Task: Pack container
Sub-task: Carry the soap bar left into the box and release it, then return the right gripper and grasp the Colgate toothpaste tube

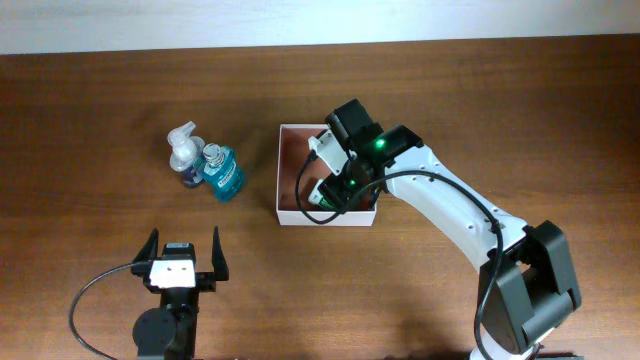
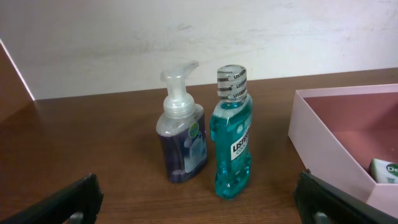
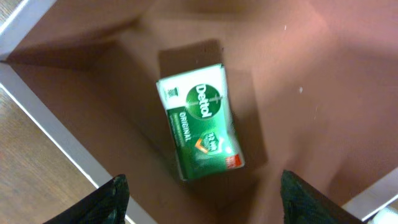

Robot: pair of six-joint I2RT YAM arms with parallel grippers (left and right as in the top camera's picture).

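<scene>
White-walled and pinkish-brown within, the container [image 1: 293,165] sits mid-table, square, shallow and open-topped; it lies directly beneath the right gripper [image 3: 204,186], whose fingers stand spread and hold nothing. A green soap packet [image 3: 199,121] lies flat on the container floor just ahead of those fingers, its long axis roughly across their closing line; from overhead it is partly hidden under the arm, so its exact corner cannot be confirmed. The left gripper [image 1: 185,250], also parted and empty, is well apart, with the container to its right; the mouthwash bottle [image 2: 232,134] and pump bottle [image 2: 181,127] stand upright side by side ahead of it, so the left arm is judged nearer for them.
</scene>
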